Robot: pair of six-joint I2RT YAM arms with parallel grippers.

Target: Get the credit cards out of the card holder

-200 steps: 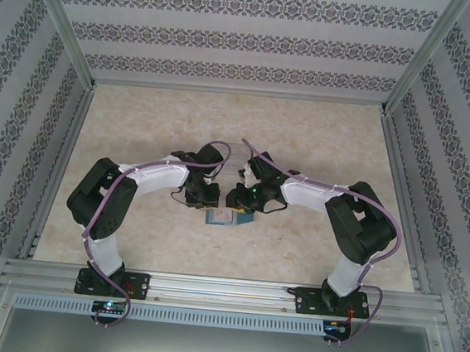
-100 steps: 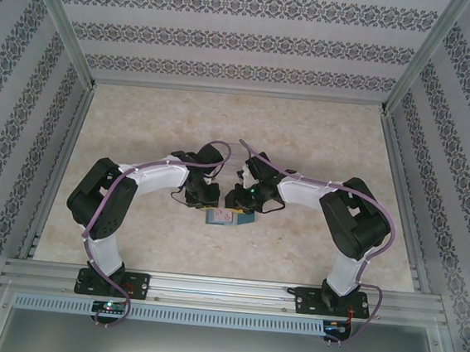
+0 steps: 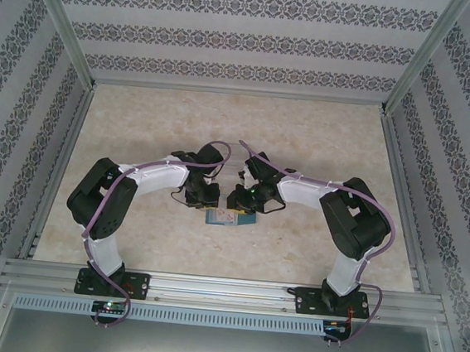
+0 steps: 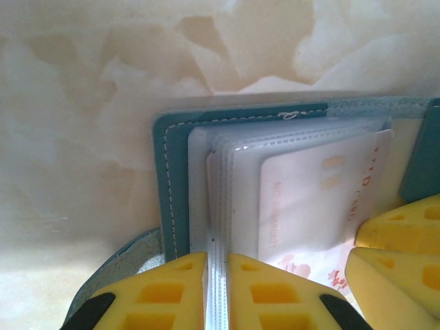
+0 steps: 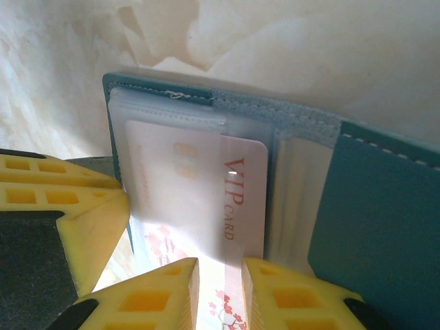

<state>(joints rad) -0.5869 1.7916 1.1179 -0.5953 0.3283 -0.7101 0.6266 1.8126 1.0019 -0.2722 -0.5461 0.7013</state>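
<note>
L hand (image 4: 216,292): holder (image 4: 170,179); R hand (image 5: 220,292): card (image 5: 196,199)

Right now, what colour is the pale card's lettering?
Red on the pale card; clearest in right wrist view.

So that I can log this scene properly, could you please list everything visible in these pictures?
card holder: one, teal, open, between the two grippers
clear sleeves: a stack, transparent, inside the card holder
card: one, whitish with red lettering, partly in a sleeve
table: one, beige marbled, under everything
walls: three, white with grey patterned bands, around the table
rail: one, silver metal, along the table's near edge
left arm: one, white and black, reaching to the middle
right arm: one, white and black, reaching to the middle
left gripper: yellow fingers, shut on the clear sleeves' edge
right gripper: yellow fingers, part open at the card's edge
</note>
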